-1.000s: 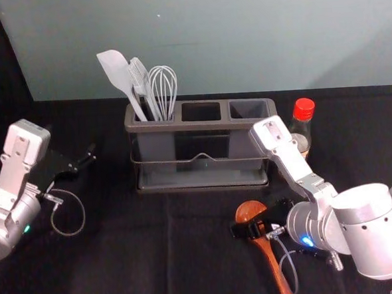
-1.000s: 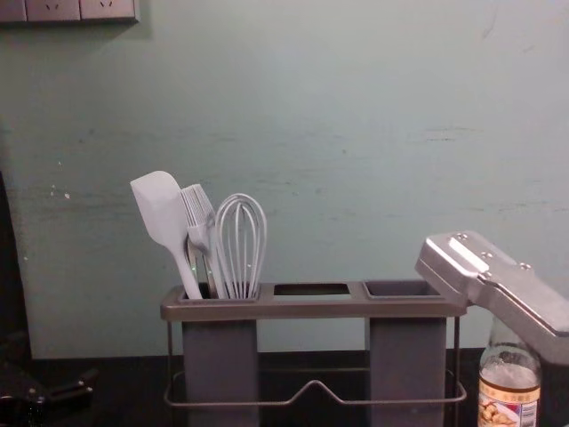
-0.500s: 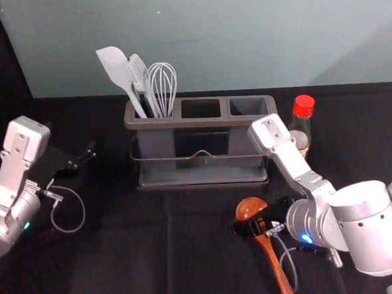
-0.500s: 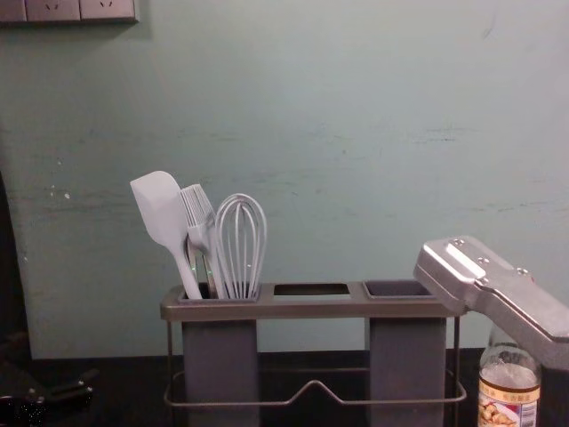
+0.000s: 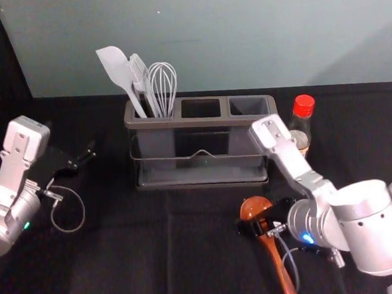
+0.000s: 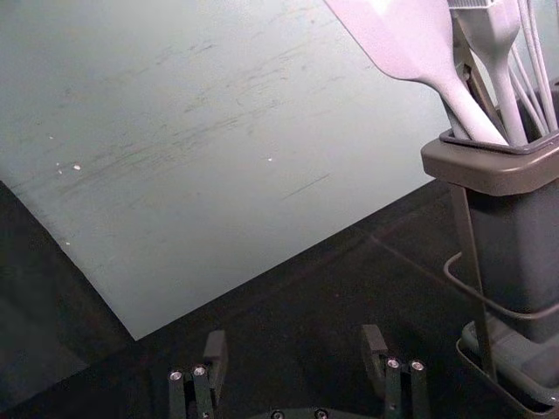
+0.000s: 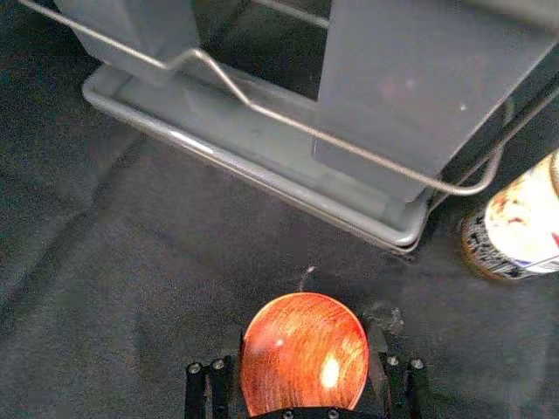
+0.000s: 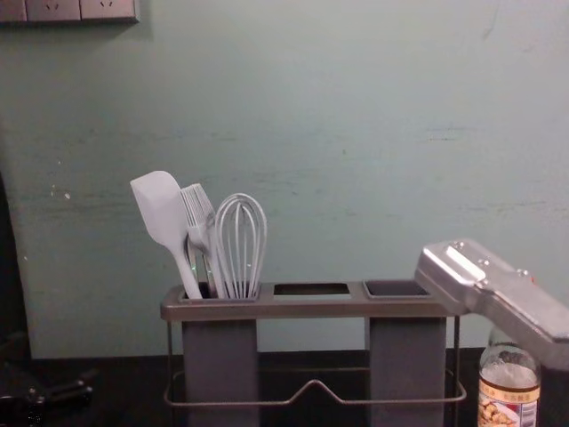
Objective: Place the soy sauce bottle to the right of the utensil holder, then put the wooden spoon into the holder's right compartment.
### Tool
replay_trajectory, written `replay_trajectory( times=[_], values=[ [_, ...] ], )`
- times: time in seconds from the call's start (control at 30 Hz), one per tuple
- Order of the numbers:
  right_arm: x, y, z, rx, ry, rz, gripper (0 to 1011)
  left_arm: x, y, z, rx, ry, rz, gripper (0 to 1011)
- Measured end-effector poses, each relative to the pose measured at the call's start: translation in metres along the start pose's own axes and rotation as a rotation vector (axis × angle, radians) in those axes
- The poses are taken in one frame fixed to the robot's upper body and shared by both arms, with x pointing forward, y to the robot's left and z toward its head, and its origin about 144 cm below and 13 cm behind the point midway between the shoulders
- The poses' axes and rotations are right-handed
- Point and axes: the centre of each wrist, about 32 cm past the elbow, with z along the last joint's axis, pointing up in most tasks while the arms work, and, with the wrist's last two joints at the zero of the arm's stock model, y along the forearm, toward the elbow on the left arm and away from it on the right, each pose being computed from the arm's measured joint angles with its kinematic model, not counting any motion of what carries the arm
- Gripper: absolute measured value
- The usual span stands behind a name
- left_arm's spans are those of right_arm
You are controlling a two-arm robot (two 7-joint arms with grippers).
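The right hand (image 5: 261, 217) is low over the desk (image 5: 123, 258), in front of the right part of a dark grey utensil holder with a brown rim (image 5: 201, 123). Its fingers are clamped on the sides of the bowl of a reddish-brown wooden spoon (image 5: 255, 206), whose handle slants toward the near edge of the head view; whether the spoon touches the desk cannot be told. A clear glass soy sauce bottle with a red cap (image 5: 304, 107) and a printed label stands upright just beside the holder, on its right; in the chest view a silver link of the right arm (image 8: 498, 294) covers part of it. The holder's left compartment carries a pale flat spatula (image 5: 114, 66), a pale bristled brush (image 5: 138, 70) and a pale wire whisk (image 5: 163, 82), all leaning up out of it. The left hand (image 5: 83, 158) is parked left of the holder, its fingers well apart.
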Motion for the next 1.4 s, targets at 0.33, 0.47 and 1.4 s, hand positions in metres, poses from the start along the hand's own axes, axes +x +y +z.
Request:
replay_trajectory(
  times=[0.33, 0.47, 1.4],
  values=[
    [0.003, -0.036, 0.004, 0.070, -0.043, 0.002, 846, 0.000, 0.000, 0.000, 0.000, 0.000, 0.000, 1005],
    [0.006, -0.050, -0.003, 0.138, -0.082, -0.007, 846, 0.000, 0.000, 0.000, 0.000, 0.000, 0.000, 1005],
    [0.021, -0.067, -0.028, 0.344, -0.151, -0.026, 846, 0.000, 0.000, 0.000, 0.000, 0.000, 0.000, 1005]
  ],
)
